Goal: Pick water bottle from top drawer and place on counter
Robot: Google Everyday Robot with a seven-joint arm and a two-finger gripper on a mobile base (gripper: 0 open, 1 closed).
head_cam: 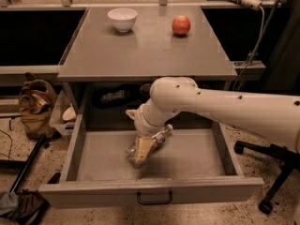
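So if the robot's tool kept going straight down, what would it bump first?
The water bottle. The tool points down right at it inside the top drawer and may be touching it.

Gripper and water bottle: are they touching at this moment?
Cannot tell. In the camera view the gripper overlaps the water bottle in the top drawer, hiding any contact or gap.

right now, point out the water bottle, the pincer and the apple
water bottle (161, 135), camera view, its upper body near the cap
pincer (142, 150), camera view, its tip, down in the top drawer (150, 191)
apple (181, 25), camera view, its middle, on the counter (150, 50)
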